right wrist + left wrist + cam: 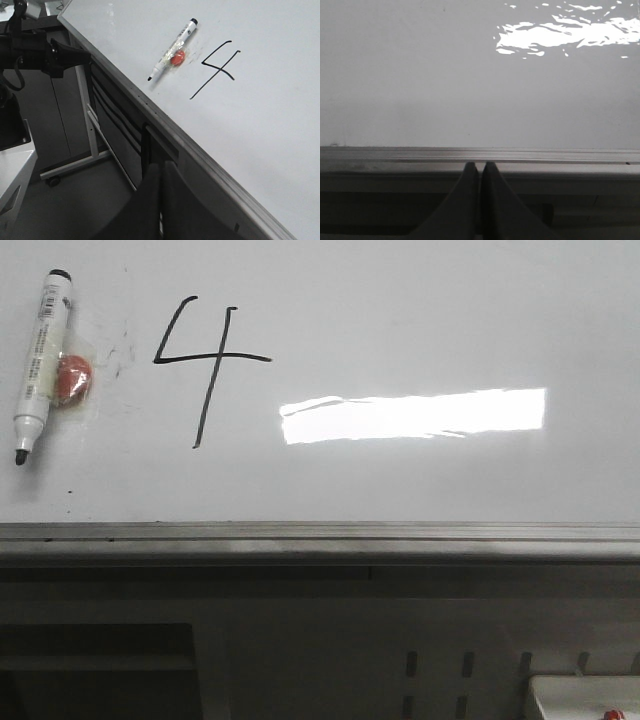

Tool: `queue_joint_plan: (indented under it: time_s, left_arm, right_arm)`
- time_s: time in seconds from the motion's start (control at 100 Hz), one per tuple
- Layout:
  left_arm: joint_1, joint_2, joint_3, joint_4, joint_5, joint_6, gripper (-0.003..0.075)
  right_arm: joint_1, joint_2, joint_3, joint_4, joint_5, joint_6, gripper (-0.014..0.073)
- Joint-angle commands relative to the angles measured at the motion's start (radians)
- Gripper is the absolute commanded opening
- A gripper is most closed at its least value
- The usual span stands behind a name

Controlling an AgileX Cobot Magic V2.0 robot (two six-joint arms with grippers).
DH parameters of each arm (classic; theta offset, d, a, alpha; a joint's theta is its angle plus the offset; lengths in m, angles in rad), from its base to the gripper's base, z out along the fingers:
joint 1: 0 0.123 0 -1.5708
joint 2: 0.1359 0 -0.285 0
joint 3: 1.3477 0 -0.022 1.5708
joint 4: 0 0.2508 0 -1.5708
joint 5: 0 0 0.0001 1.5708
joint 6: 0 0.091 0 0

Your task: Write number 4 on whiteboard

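A grey floor [75, 210] spreads beneath the right claw [160, 172], where a white metal stand leg [85, 120] on a dark caster [51, 181] rests. A slotted grey panel [440, 670] hangs below. Overhead light glares brightly.

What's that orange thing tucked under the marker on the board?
A small round orange-red piece sits against the whiteboard behind the marker, left of the 4. The marker's barrel covers its left edge, so what it is and how it attaches cannot be seen.
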Motion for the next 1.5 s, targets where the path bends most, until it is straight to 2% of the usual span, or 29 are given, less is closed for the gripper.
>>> queue_joint_plan:
  time_s: [0.0,0.72,0.85,0.99,1.25,1.38,1.49]
  left_arm:
    - [0.001,-0.025,0.035,-0.014,-0.045,-0.009,-0.0020]
    - [0.001,-0.025,0.035,-0.014,-0.045,-0.009,-0.0020]
    - [0.001,-0.025,0.035,-0.014,-0.045,-0.009,-0.0020]
    - [0.001,-0.025,0.035,-0.014,-0.045,-0.009,-0.0020]
    - [0.001,-0.025,0.035,-0.014,-0.045,-0.009,-0.0020]
    - [0.001,-0.025,0.035,-0.014,-0.045,-0.009,-0.0020]
    - [0.001,-0.025,0.035,-0.014,-0.045,-0.009,-0.0020]
  right_arm:
    - [-0.004,0.009,-0.025,-0.010,-0.085,-0.001,-0.0066]
    - [-0.004,0.009,-0.025,-0.010,-0.085,-0.001,-0.0066]
    - [-0.047,0.013,-0.025,-0.010,-0.091,-0.001,-0.0066]
    - [-0.202,0.014,-0.014,-0.010,-0.134,-0.001,-0.0066]
    - [-0.639,0.008,0.145,-0.010,-0.321,-0.001,-0.0066]
    - [-0.767,-0.021,0.260,-0.007,-0.353,-0.001,-0.0066]
    - [-0.845,-0.055,0.329,0.005,-0.316,-0.001,-0.0066]
